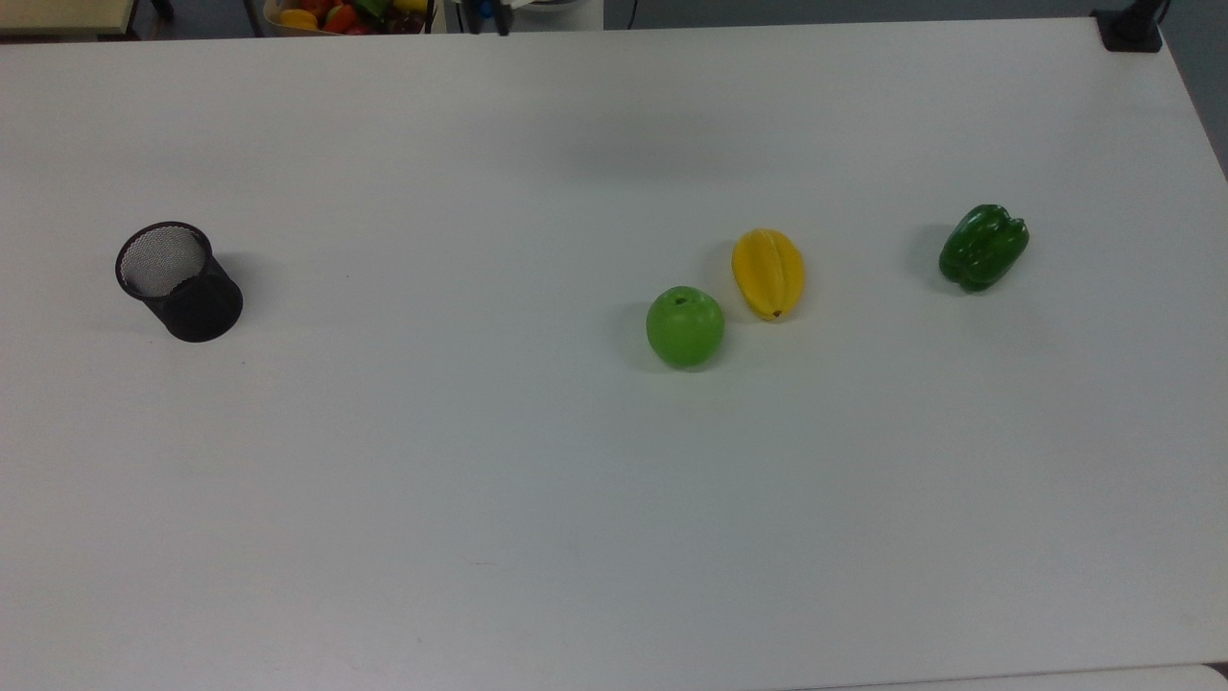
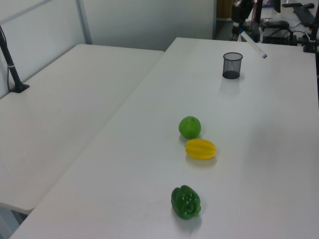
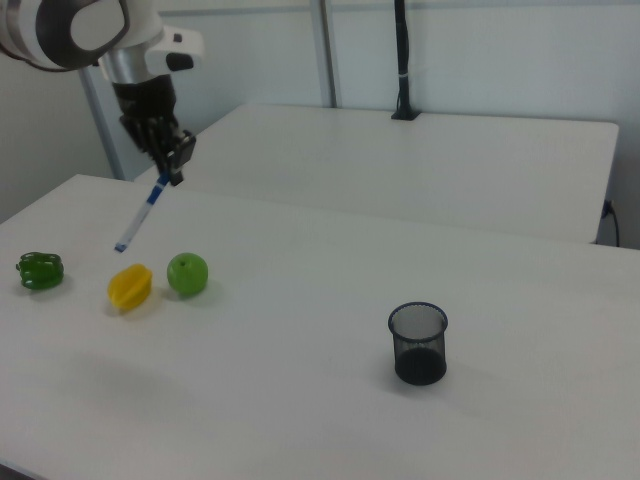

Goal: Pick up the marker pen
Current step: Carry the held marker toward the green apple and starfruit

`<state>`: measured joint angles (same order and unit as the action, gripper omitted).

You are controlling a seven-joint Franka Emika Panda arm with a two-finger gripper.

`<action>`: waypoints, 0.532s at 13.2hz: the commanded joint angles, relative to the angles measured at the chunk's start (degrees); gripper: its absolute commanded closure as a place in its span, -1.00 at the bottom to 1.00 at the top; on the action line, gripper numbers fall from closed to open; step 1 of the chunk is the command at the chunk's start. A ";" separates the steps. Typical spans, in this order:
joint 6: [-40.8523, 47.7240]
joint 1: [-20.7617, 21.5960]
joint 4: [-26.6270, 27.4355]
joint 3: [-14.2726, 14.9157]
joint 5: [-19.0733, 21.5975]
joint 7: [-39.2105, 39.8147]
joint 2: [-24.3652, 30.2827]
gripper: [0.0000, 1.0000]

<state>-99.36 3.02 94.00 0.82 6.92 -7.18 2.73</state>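
The marker pen [image 3: 140, 215] is a slim white barrel with blue marks, hanging slanted in the air high above the table. My gripper [image 3: 172, 172] is shut on its upper end. In the left view the marker pen [image 2: 253, 45] slants down to the left view's right from the gripper [image 2: 240, 30], above and to the right of the black mesh cup [image 2: 232, 65]. In the top view the gripper [image 1: 487, 11] sits at the top edge, past the table's far side.
The mesh cup [image 1: 179, 281] stands at the top view's left. A green apple [image 1: 685, 326], a yellow starfruit [image 1: 767, 274] and a green pepper [image 1: 983, 247] lie right of centre. A basket of fruit [image 1: 336, 14] is beyond the far edge.
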 commanded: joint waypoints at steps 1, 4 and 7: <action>2.77 3.92 5.92 -0.46 2.84 8.56 -0.96 1.00; 2.16 6.03 6.02 -2.04 2.75 8.76 -6.66 1.00; -3.70 8.58 8.38 -2.92 1.79 8.50 -10.89 1.00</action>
<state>-98.28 9.98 100.42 -1.77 8.79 -0.15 -5.75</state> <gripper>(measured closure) 0.811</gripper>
